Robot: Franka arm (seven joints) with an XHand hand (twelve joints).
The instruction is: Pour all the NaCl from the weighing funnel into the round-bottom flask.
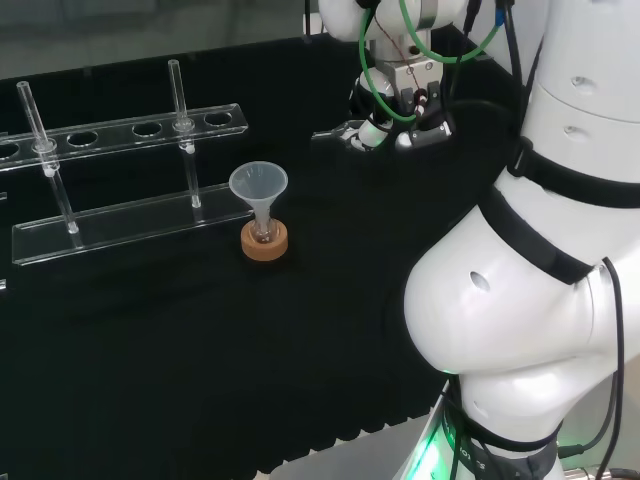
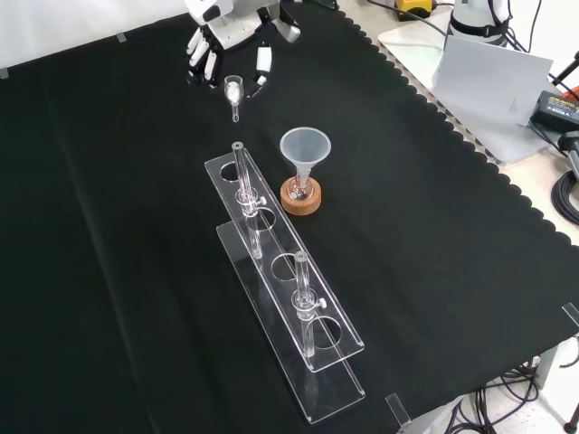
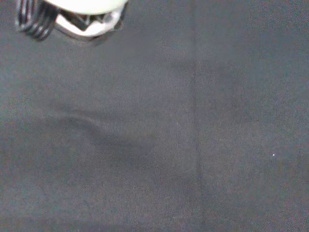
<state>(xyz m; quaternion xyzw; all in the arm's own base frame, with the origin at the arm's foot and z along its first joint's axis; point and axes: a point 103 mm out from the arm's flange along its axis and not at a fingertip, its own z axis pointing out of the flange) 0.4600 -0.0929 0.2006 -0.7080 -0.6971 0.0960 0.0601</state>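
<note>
A small round-bottom flask (image 1: 263, 234) (image 2: 299, 188) sits on a cork ring (image 1: 265, 245) (image 2: 301, 201), with a clear plastic funnel (image 1: 258, 184) (image 2: 305, 145) standing in its neck. In the front view the hand (image 2: 226, 32) hangs at the top, above and to the left of the flask. Its fingers and thumb are curled on a small clear weighing funnel (image 2: 233, 90) whose stem points down toward the cloth. In the head view the hand (image 1: 385, 120) is to the right of the flask and farther back. What the weighing funnel holds cannot be made out. A blurred white part of the hand (image 3: 82, 9) shows over bare cloth in the wrist view.
A clear plastic test tube rack (image 1: 120, 220) (image 2: 289, 298) with two glass tubes (image 1: 180, 95) (image 2: 242, 176) stands beside the flask. The arm's white links (image 1: 540, 260) fill the head view's right. Papers and cables (image 2: 493, 81) lie beyond the cloth's scalloped edge.
</note>
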